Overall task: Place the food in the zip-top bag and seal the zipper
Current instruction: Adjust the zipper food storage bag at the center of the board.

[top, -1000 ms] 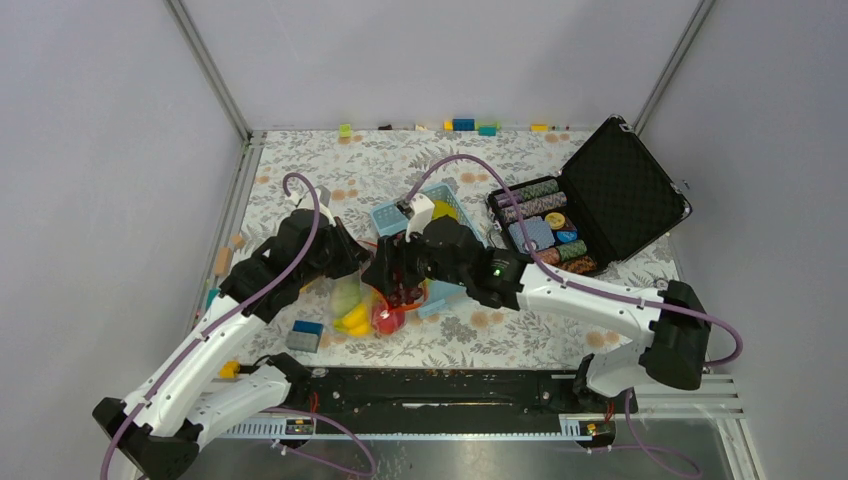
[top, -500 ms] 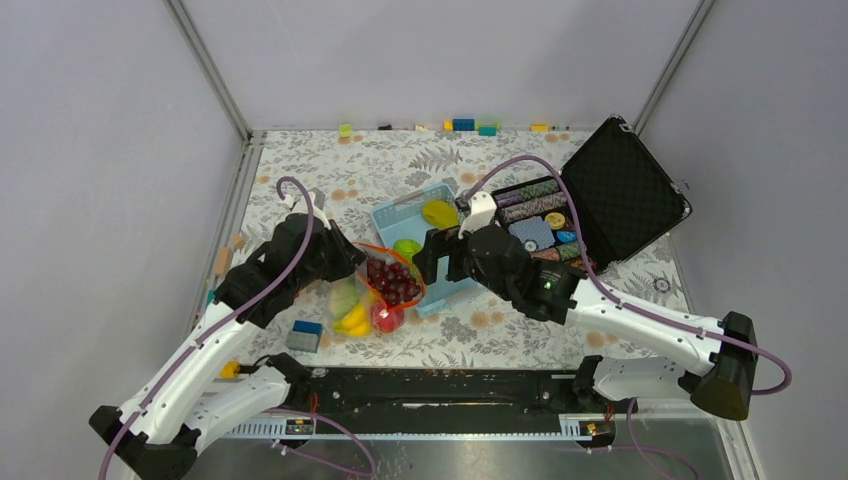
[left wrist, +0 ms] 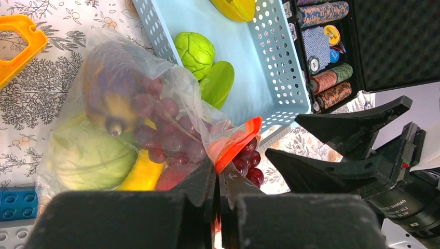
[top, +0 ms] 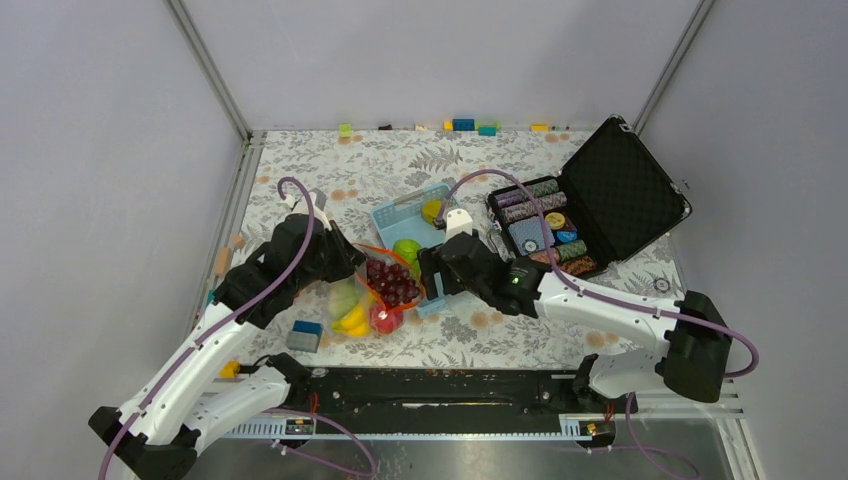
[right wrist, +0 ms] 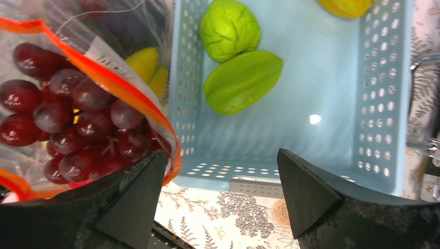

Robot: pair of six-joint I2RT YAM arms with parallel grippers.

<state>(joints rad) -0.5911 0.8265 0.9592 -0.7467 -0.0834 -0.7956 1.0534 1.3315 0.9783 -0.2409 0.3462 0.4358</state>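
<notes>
The clear zip-top bag (top: 362, 295) lies left of the light-blue basket (top: 392, 217). It holds a pale green head (left wrist: 85, 155), a banana (left wrist: 140, 174), an apple and dark purple grapes (right wrist: 78, 129) at its mouth. My left gripper (left wrist: 218, 181) is shut on the orange-red zipper (left wrist: 236, 142) strip. My right gripper (right wrist: 220, 192) is open and empty, over the basket's near wall beside the bag's mouth. In the basket lie a green round piece (right wrist: 230, 28), a green star-shaped piece (right wrist: 242, 80) and a yellow piece (right wrist: 345, 6).
An open black case (top: 600, 205) with striped poker chips stands right of the basket. A blue block (top: 305, 335) lies near the bag. An orange piece (left wrist: 18, 41) lies on the patterned cloth. Small blocks line the far edge (top: 463, 125).
My right gripper let the grapes go into the bag's mouth, drew back to the right, then came back left towards the basket's near end. The left gripper kept its hold.
</notes>
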